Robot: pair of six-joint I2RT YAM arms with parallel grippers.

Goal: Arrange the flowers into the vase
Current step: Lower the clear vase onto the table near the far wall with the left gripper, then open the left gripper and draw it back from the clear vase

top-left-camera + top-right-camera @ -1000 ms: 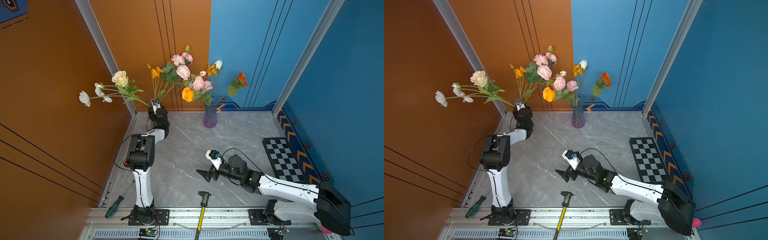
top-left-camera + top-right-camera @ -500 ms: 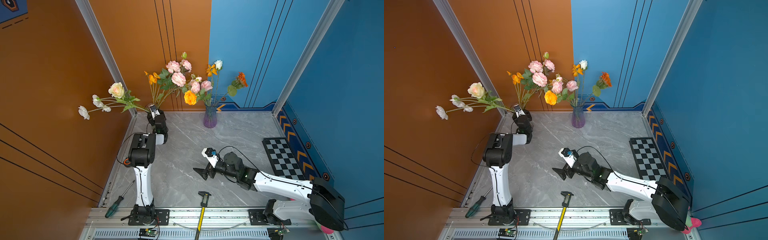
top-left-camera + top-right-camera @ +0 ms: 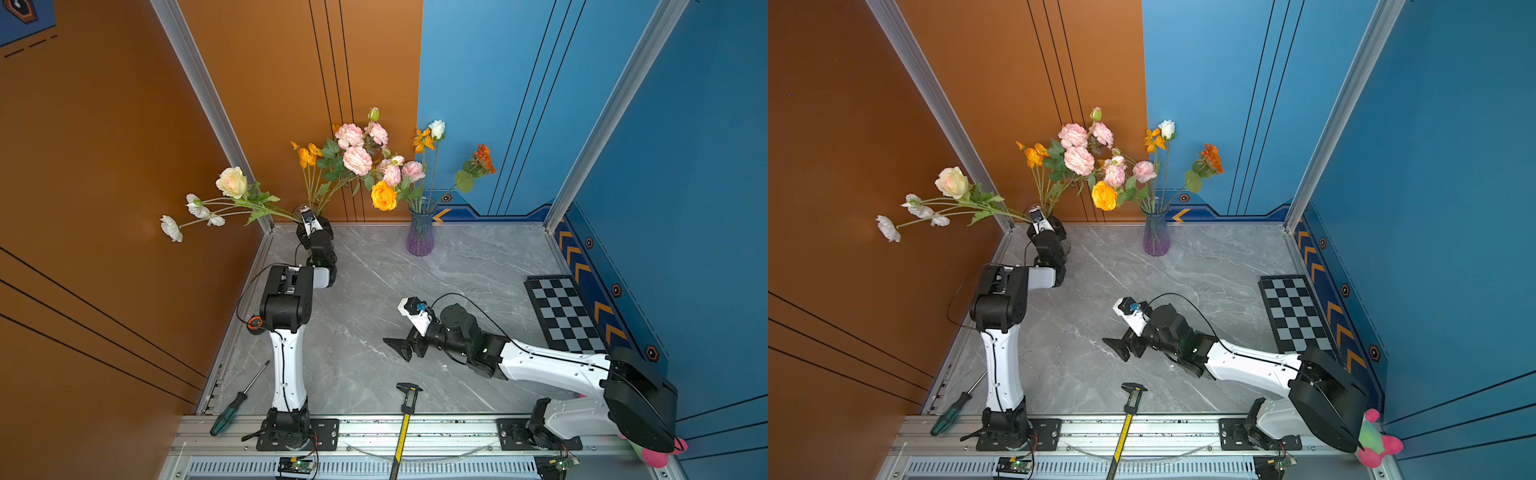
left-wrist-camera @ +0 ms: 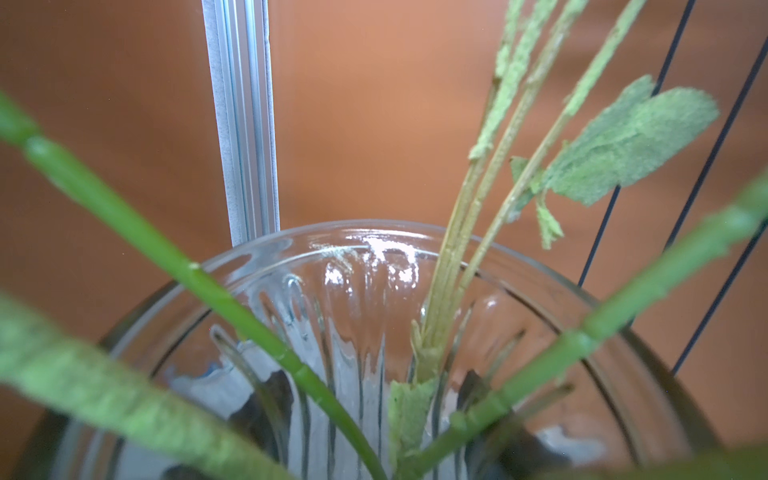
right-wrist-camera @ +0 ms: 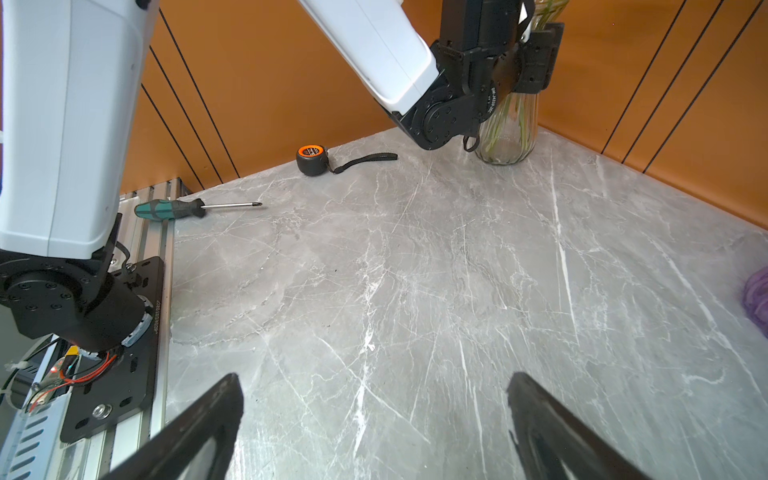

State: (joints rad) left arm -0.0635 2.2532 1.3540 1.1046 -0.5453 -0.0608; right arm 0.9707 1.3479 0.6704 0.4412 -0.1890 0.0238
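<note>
left gripper at neck of clear vase (grip unclear), flowers fanning just above it, right gripper spread wide, well apart

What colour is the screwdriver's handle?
The screwdriver handle is green and black, clearest in the right wrist view.

The clear ribbed glass vase at far left is glossy, with bright highlights. The long-stemmed artificial flowers in it have some fuzzy matt stems, others smooth plastic. The grey marble-look tabletop is smooth, faintly sheened; the silver corner post is brushed metal.
</note>
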